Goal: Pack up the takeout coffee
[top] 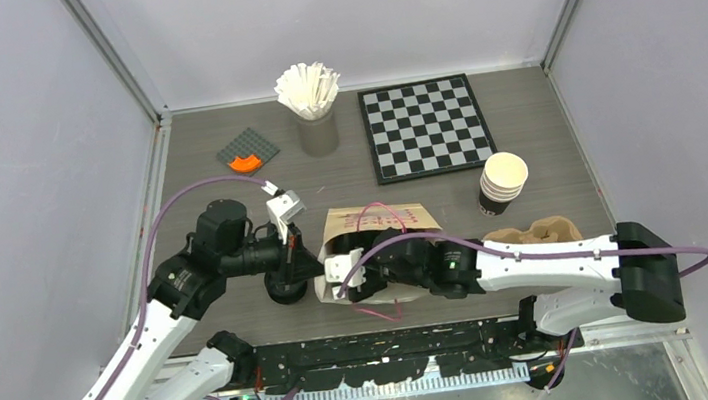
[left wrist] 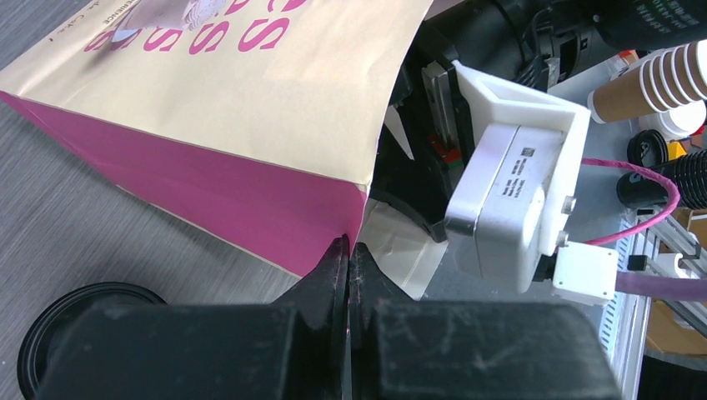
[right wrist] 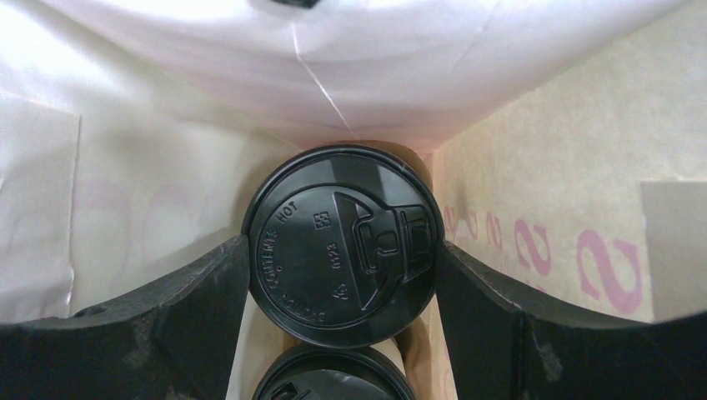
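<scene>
Jaws of the right gripper [right wrist: 342, 254], spread wide, clasp a coffee cup [right wrist: 342, 221] inside the paper bag [left wrist: 250, 100]. The left gripper [left wrist: 348, 250] pinches its rim. A second cup [left wrist: 71, 329] inside looks packed.

Right gripper [right wrist: 342, 254]: clamped either side of takeout coffee [right wrist: 333, 217], black lid up.
Paper bag [right wrist: 150, 158]: all around.
Second lid [right wrist: 333, 382]: just below.

On the black lid [right wrist: 342, 246] you can read raised lettering: "HOT" is plain, the curved words before it look like "CAUTION CONTENTS", and "0123" sits beside the sip flap. The paper bag [left wrist: 250, 83] shows you big pink letters, cut off, with 2 clear "S" shapes. The grey label [left wrist: 521, 167] on the white camera housing [left wrist: 500, 208] is too small to read.
</scene>
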You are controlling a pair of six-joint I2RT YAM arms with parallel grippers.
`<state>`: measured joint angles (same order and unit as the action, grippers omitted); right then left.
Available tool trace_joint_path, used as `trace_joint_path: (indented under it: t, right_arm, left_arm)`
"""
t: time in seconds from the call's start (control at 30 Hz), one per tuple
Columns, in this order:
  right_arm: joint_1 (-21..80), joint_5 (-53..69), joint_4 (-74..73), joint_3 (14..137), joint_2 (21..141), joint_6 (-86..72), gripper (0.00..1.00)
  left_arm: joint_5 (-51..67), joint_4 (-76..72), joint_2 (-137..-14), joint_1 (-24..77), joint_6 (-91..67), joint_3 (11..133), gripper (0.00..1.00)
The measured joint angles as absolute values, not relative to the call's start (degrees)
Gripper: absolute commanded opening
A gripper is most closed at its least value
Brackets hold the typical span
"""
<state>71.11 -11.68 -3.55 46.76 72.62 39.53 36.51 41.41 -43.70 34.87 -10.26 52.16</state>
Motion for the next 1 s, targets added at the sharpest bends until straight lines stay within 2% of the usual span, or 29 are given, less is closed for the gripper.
trace_joint_path:
  t: [0.27,1.0]
  right_arm:
    - [70.89,-10.0,-7.62,46.76,69.45,38.89,0.77]
    - [69.89,-9.1,-6.13,46.72,72.05,38.87,0.77]
  left_arm:
    - [36.47,41.41,-44.38,34.87,-11.05,52.16,0.0]
    - [35.99,41.41,-44.93,34.87,-15.03,52.27,0.0]
